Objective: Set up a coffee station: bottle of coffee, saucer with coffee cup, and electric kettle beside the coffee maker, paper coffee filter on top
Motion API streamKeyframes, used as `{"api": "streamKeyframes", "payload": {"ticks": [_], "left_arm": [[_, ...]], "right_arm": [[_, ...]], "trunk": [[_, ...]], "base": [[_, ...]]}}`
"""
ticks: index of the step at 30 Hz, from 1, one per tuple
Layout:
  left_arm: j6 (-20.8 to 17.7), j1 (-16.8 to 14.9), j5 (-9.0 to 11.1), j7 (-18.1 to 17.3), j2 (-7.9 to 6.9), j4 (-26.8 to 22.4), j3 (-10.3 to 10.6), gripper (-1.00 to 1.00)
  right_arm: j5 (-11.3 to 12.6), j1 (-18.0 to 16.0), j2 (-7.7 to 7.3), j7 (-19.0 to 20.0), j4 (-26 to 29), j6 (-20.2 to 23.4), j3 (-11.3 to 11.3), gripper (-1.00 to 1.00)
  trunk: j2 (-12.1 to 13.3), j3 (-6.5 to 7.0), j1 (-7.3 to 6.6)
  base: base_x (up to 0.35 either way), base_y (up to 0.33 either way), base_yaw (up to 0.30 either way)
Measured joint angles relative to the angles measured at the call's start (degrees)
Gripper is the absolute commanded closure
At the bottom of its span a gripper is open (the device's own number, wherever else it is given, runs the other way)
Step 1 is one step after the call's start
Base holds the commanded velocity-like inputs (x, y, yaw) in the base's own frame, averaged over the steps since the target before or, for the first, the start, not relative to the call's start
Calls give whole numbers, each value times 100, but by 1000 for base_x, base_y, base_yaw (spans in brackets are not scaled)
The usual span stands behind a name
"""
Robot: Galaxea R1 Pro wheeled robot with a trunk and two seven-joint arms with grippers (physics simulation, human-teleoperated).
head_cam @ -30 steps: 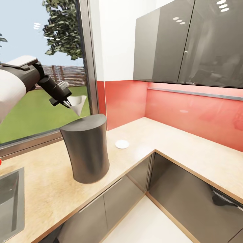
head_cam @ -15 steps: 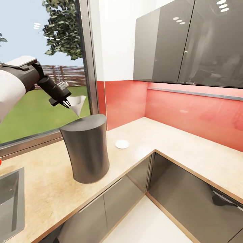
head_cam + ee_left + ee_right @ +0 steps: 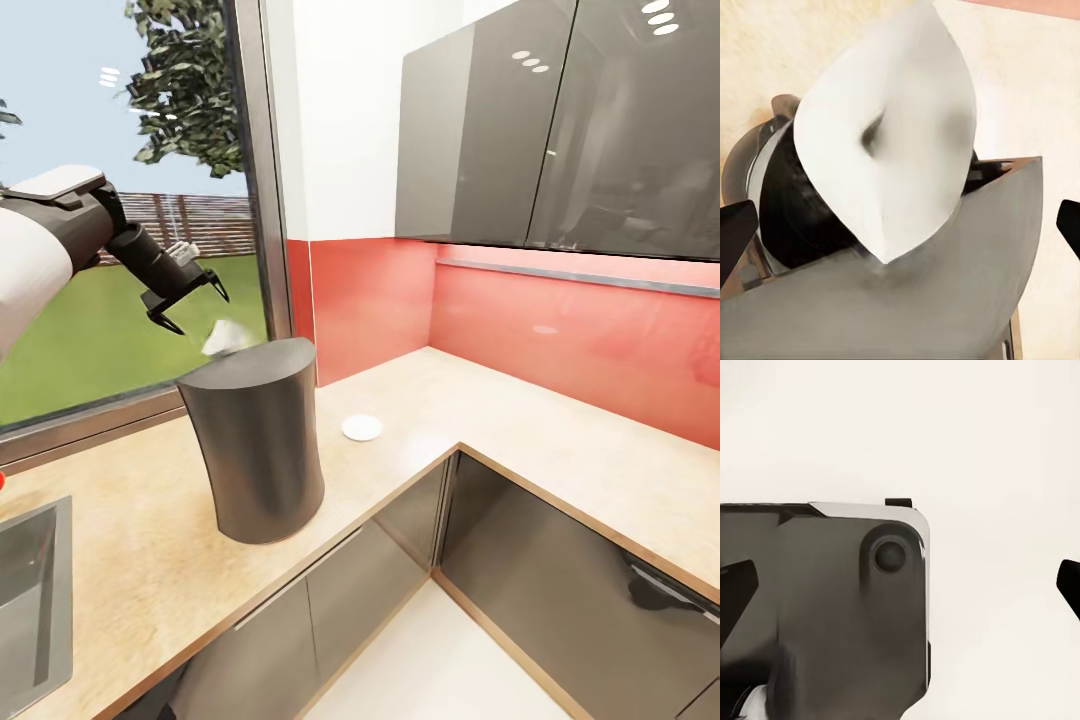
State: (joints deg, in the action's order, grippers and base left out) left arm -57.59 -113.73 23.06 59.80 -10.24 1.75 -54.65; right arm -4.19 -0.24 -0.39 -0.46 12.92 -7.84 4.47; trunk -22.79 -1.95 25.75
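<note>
Paper coffee filter (image 3: 222,338) sits just below and slightly ahead of the left gripper (image 3: 190,300), free of both fingers, its lower edge at or touching the back rim of the coffee maker (image 3: 258,450). Left wrist view: filter (image 3: 889,150) lies between the two dark fingertips (image 3: 735,229), apart from each, its point resting on the grey flat top (image 3: 922,300) of the drum; a dark rounded object shows under and behind it, identity unclear. Left gripper spread wide, released, holding nothing; its fingers (image 3: 215,284) splay to either side above the filter. Coffee maker stands upright directly beneath the gripper on the kitchen countertop (image 3: 130,560), back from the front edge. Beyond the gripper: window glass (image 3: 120,200) and its frame (image 3: 262,170) close behind, little room that way. Toward the corner, past the drum, a saucer (image 3: 361,428) lies flat on open worktop, well apart from the gripper; bare counter runs on along the red backsplash (image 3: 560,330) under dark wall cabinets (image 3: 560,120). Sink rim (image 3: 35,590) on the near side of the drum, away from the saucer. Right gripper (image 3: 900,585): wrist view shows two dark fingertips at opposite edges, wide apart, nothing between them; a dark glossy panel (image 3: 825,607) with a round knob lies beyond against a pale surface.
</note>
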Motion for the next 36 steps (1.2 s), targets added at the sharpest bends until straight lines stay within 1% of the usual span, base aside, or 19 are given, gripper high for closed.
{"api": "streamKeyframes", "payload": {"ticks": [18,28,36], "left_arm": [[1,0,-2,0,-25,-3,0,-100],[2,-3,6,-8,-24,-195,4,-100],[10,-8,10,-18,-27,-232,-22,-100]], "right_arm": [[-2,0,0,0,-1,0,0,-100],[0,0,0,0,-1,0,0,-100],[-2,0,0,0,-1,0,0,-100]], "trunk": [[0,0,0],[0,0,0],[0,0,0]], "base": [[0,0,0],[0,0,0],[0,0,0]]}}
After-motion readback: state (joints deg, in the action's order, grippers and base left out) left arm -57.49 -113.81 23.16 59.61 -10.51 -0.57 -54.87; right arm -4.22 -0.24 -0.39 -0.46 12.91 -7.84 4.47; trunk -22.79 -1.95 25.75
